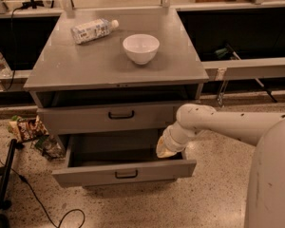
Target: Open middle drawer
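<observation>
Gripper (165, 149) (in middle drawer (85, 175), right end) partly hidden.

On the grey metal tabletop (76, 70), a round white bowl (140, 48) sits right of a clear plastic bottle (92, 30) lying on its side. Below, the wide grey metal middle drawer (85, 175) juts forward beneath the upper grey drawer (80, 118). The gripper (165, 151) hangs over its right end.

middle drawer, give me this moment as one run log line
middle drawer: pulled out, grey interior showing | hand: over drawer's right side | bowl, bottle: on cabinet top
</observation>
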